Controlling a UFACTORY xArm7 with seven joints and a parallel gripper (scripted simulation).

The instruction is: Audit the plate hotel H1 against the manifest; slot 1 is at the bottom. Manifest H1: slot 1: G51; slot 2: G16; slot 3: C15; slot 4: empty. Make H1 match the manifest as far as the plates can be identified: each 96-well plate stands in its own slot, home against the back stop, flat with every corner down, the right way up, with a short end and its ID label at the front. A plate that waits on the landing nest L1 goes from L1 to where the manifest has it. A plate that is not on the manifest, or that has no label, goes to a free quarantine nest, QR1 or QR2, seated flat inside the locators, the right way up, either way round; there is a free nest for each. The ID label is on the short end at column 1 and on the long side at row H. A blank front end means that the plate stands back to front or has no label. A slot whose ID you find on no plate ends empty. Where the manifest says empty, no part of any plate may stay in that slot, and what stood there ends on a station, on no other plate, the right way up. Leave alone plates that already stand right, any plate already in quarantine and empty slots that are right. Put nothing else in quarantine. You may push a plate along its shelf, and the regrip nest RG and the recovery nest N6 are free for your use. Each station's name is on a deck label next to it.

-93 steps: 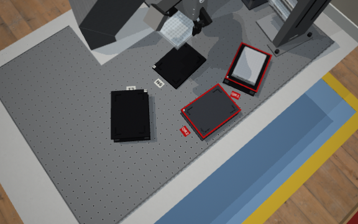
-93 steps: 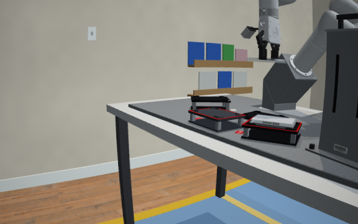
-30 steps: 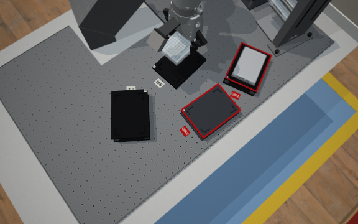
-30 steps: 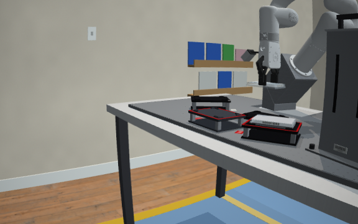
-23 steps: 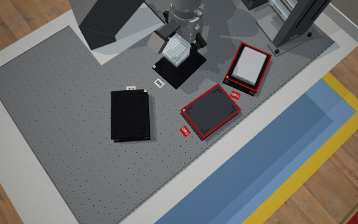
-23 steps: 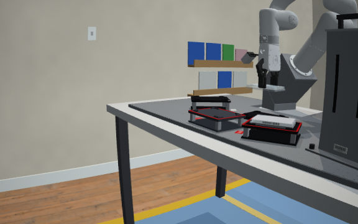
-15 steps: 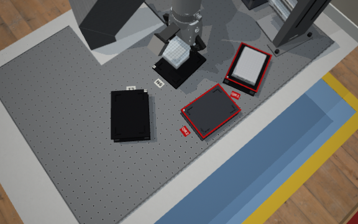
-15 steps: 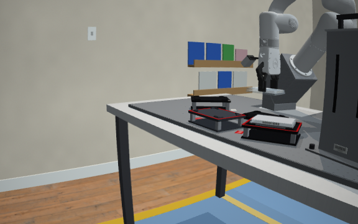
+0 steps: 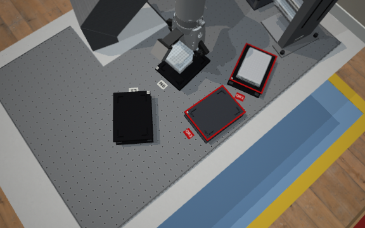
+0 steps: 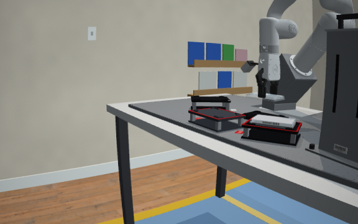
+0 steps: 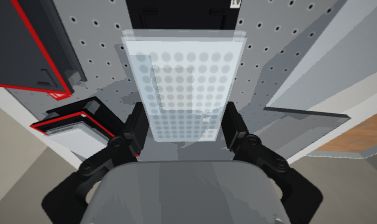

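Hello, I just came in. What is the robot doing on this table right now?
The arm's gripper holds a clear 96-well plate between its fingers, low over the black nest labelled N6. Whether the plate already rests on that nest cannot be told. Of the two red-framed quarantine nests, QR1 carries a white plate and QR2 carries none. Another black nest to the side also carries no plate.
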